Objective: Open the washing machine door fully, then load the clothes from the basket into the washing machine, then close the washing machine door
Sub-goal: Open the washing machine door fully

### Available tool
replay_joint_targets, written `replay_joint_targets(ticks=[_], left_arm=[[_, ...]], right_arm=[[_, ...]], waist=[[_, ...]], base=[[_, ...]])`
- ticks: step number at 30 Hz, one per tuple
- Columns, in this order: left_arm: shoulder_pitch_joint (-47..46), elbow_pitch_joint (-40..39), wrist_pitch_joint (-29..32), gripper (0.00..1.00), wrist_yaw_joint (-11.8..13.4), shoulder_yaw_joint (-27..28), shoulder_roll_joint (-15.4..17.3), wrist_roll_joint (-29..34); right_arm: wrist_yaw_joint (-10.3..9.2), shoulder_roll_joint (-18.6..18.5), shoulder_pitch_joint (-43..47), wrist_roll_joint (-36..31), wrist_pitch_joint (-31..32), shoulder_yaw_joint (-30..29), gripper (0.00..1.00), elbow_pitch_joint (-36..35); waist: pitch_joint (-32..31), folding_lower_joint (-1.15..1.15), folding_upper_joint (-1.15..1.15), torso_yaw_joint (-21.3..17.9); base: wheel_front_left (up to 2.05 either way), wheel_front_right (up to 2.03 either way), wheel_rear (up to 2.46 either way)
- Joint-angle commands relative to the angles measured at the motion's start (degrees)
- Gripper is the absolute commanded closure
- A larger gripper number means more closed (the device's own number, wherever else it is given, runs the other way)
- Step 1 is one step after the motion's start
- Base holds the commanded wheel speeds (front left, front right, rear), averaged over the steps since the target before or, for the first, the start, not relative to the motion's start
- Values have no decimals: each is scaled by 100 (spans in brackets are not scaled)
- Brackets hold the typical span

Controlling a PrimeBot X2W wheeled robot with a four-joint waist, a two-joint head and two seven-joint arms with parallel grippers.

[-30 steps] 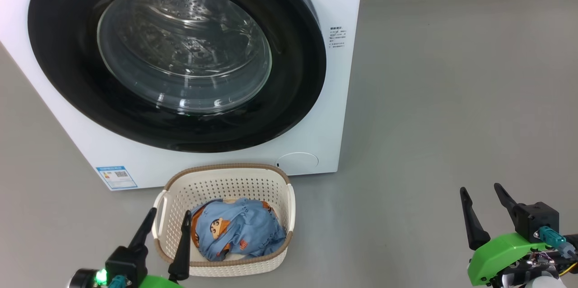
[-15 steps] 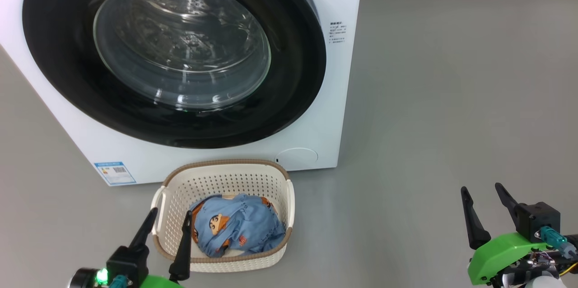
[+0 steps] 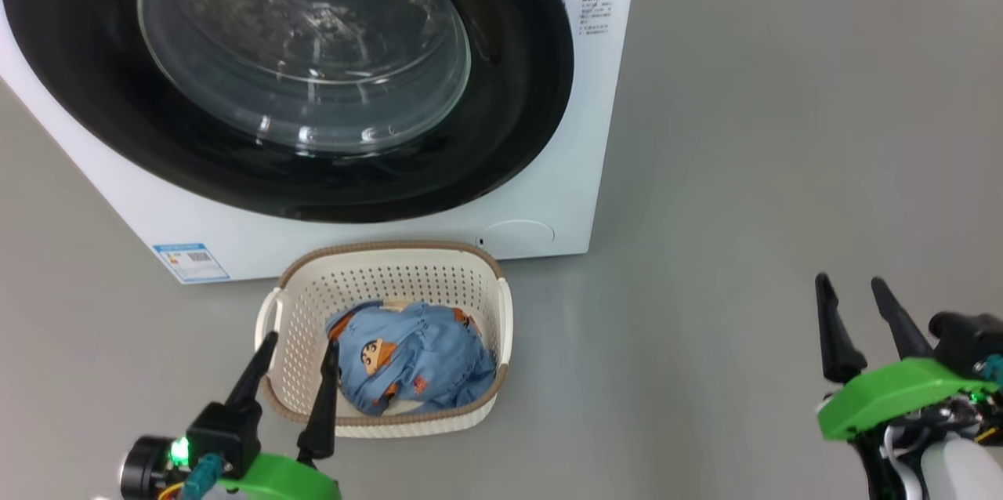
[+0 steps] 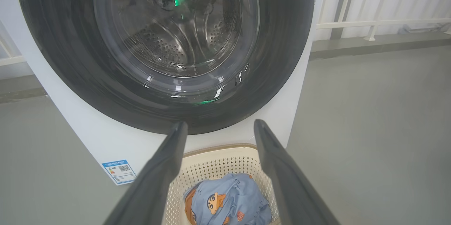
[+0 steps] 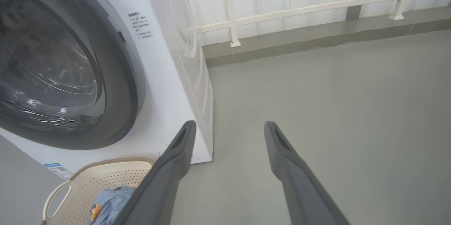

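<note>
The white washing machine [image 3: 603,92] [image 4: 88,137] [image 5: 165,87] fills the upper left, its round black door [image 3: 517,92] [image 4: 282,59] [image 5: 130,91] lying flat against the front. On the floor before it stands the cream basket [image 3: 501,312] [image 4: 211,161] [image 5: 105,175] holding light blue clothes [image 3: 423,355] [image 4: 229,200] [image 5: 109,205] with a cartoon print. My left gripper [image 3: 302,343] [image 4: 220,124] hangs open at the basket's near left rim, nothing between its fingers. My right gripper [image 3: 850,280] [image 5: 229,124] stands open over bare floor, well right of the basket.
Grey floor [image 3: 783,132] spreads wide to the right of the machine. A blue energy label [image 3: 190,262] sits at the machine's lower left and a round cover [image 3: 517,235] at its lower right. A white railing [image 5: 317,6] and low kerb run behind.
The head camera has tilted, so machine and basket sit higher in view. My right gripper has risen a little in the picture; both grippers stay open.
</note>
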Motion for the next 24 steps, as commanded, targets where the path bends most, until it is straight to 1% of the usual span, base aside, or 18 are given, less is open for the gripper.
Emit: replay_joint_targets(ticks=[1, 3, 4, 5, 6, 8, 9, 12, 15, 19, 20, 21, 24], left_arm=[[-298, -179, -52, 0, 39, 166, 67, 28], [-347, -163, -52, 0, 36, 167, 54, 6], [-377, -171, -52, 0, 38, 165, 53, 8], [-403, -180, -52, 0, 40, 162, 51, 13], [-429, -190, -52, 0, 42, 159, 49, 17], [-482, -212, -52, 0, 50, 149, 43, 31], [-482, -212, -52, 0, 50, 149, 43, 31], [-576, -224, -52, 0, 44, 139, 37, 41], [-656, -222, -52, 0, 50, 137, 24, 48], [-737, -229, -52, 0, 59, 120, -8, 53], [-755, -229, -52, 0, 59, 114, -17, 53], [-795, -226, -52, 0, 51, 99, -35, 51], [-838, -218, -52, 0, 50, 95, -56, 46]], right_arm=[[31, -48, -322, 295, -7, 97, 0, -95], [31, -28, -458, 711, 55, 74, 2, -39], [31, -49, -539, 852, 70, 74, 52, -17], [31, -66, -621, 997, 81, 73, 75, 14], [31, -71, -713, 1175, 99, 70, 100, 48], [31, -102, -905, 1477, 119, 69, 100, 120], [31, -102, -905, 1477, 119, 69, 100, 120], [31, -94, -1209, 2043, 210, 57, 100, 261], [31, 12, -1549, 3060, 452, -77, 100, 440], [31, 125, -2035, 4709, 968, -363, 100, 703], [31, 139, -2157, 5101, 1112, -444, 100, 797], [31, 156, -2404, 5804, 1399, -593, 100, 1007], [31, 164, -2813, 6775, 1865, -709, 100, 1411]], waist=[[140, -1, 0, 28], [225, -1, 0, 46], [272, -1, 0, 53], [314, -1, 0, 65], [359, -1, 0, 75], [448, -1, 0, 98], [448, -1, 0, 98], [576, -1, 0, 141], [678, -1, 0, 185], [788, -1, 0, 259], [807, -1, 0, 278], [860, -1, 0, 336], [924, -1, 0, 403]], base=[[0, 0, 0], [0, 0, 0], [0, 0, 0], [0, 0, 0], [0, 0, 0], [0, 0, 0], [0, 0, 0], [0, 0, 0], [0, 0, 0], [0, 0, 0], [0, 0, 0], [0, 0, 0], [0, 0, 0]])
